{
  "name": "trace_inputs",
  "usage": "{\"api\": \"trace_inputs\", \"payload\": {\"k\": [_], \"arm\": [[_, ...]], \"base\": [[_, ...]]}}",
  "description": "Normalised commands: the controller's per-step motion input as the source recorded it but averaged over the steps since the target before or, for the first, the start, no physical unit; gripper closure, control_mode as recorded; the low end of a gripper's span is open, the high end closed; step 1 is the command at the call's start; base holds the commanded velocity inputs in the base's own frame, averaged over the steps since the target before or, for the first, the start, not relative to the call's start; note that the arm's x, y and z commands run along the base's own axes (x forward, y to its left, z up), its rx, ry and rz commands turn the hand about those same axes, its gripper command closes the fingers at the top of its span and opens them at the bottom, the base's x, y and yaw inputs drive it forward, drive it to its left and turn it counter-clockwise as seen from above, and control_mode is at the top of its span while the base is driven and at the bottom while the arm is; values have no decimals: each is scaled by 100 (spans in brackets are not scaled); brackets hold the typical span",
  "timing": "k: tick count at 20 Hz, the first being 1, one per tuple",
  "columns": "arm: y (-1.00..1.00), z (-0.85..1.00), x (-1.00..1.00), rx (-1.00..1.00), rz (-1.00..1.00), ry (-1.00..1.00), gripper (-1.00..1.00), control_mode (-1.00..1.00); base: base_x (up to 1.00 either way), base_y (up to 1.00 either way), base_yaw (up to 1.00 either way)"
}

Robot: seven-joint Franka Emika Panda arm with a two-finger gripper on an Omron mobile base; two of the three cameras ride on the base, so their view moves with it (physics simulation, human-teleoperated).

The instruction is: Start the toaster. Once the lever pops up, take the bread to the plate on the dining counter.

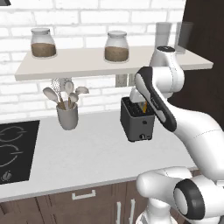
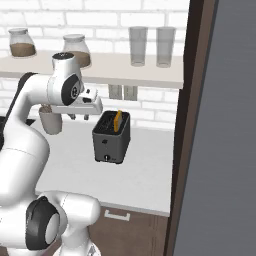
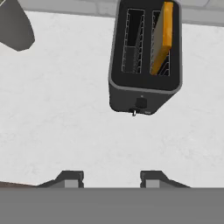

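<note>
The dark toaster (image 1: pixel 138 124) (image 2: pixel 111 140) (image 3: pixel 144 94) stands on the white worktop near the brick wall. The bread (image 1: pixel 143 106) (image 2: pixel 118 121) (image 3: pixel 164 33), golden with an orange crust, stands upright in one slot and pokes out of the top. The other slot is empty. A small dark lever (image 3: pixel 134 113) sits on the toaster's near end. My gripper (image 2: pixel 78 117) (image 3: pixel 111 177) hovers above the worktop, short of the toaster's near end and to its left. Its fingers are open, with nothing between them. The plate and the dining counter are out of view.
A grey utensil holder (image 1: pixel 67 116) (image 2: pixel 50 122) stands left of the toaster. A black hob (image 1: pixel 15 151) lies at the far left. Overhead, a shelf (image 1: pixel 100 61) carries jars and glasses (image 2: pixel 147 45). A tall dark panel (image 2: pixel 220 125) closes off the right.
</note>
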Motion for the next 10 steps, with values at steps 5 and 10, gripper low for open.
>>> {"api": "trace_inputs", "payload": {"k": [5,10], "arm": [[0,-4,-1,0,0,0,-100,-100],[-33,-51,-2,0,-5,-2,-100,-100]], "base": [[0,0,0],[0,0,0]]}}
